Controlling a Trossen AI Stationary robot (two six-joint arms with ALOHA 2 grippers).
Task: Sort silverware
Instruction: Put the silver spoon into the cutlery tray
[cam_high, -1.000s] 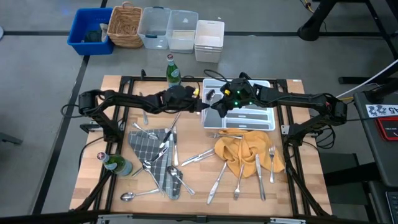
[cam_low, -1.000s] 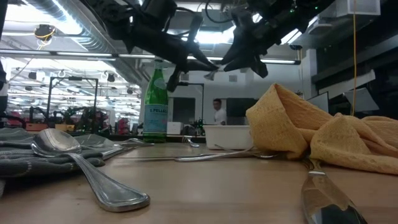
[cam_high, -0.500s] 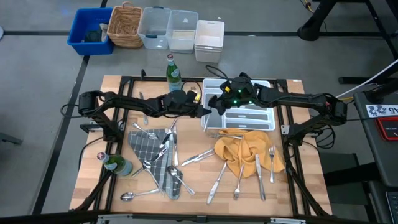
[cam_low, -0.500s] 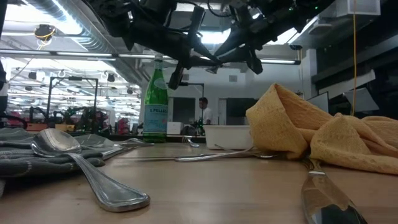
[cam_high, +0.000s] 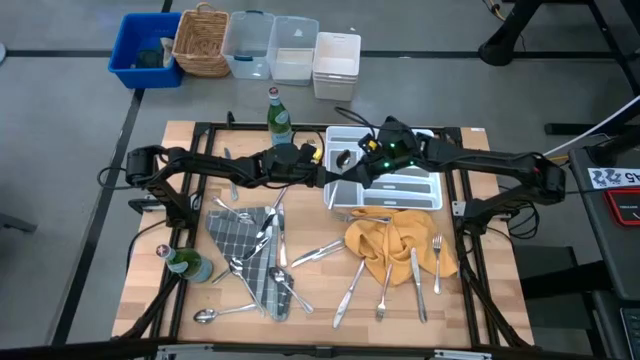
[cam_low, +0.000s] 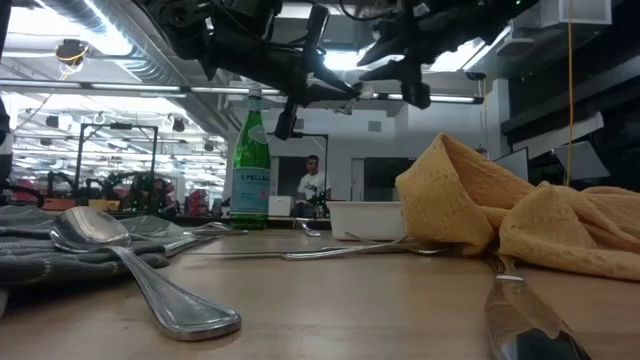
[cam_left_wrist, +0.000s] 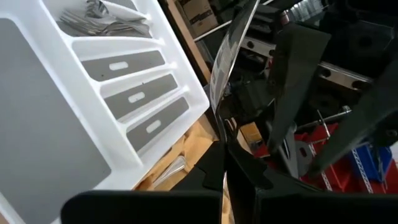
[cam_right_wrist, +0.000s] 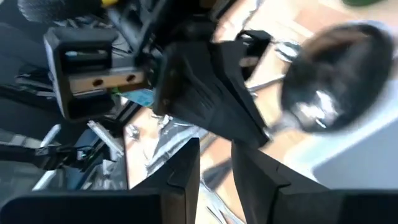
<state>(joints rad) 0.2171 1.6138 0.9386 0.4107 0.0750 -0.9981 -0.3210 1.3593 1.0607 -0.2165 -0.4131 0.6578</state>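
Note:
My left gripper (cam_left_wrist: 225, 167) reaches in from the table's left and is shut on a spoon (cam_right_wrist: 333, 78), held in the air at the left end of the white compartment tray (cam_high: 400, 190). My right gripper (cam_right_wrist: 214, 154) hangs just beyond the spoon, above the tray (cam_left_wrist: 143, 93). Its fingers stand a little apart with nothing between them. The low view shows it higher (cam_low: 405, 55) than the left gripper (cam_low: 345, 88). Forks (cam_left_wrist: 99, 18) lie in one tray compartment. More silverware lies loose on a grey checked cloth (cam_high: 245, 245) and around a yellow cloth (cam_high: 390, 245). My left gripper pinches the spoon's handle (cam_left_wrist: 225, 146) between its two fingers. It comes nearly level from the table's left. The spoon runs on past the fingertips, with its bowl (cam_right_wrist: 336, 68) out in front. It is lifted clear, over the tray's left end.
One green bottle (cam_high: 278, 112) stands at the far edge left of the tray, another (cam_high: 188, 265) at the near left. Bins and a basket (cam_high: 205, 40) sit on the floor beyond the table. Forks (cam_high: 436, 262) lie at the right and front edges of the yellow cloth.
My right gripper has risen and rolled its wrist, drawing up and away from the spoon's bowl. My left gripper has kept its hold on the spoon and stayed almost in place over the tray's left end.

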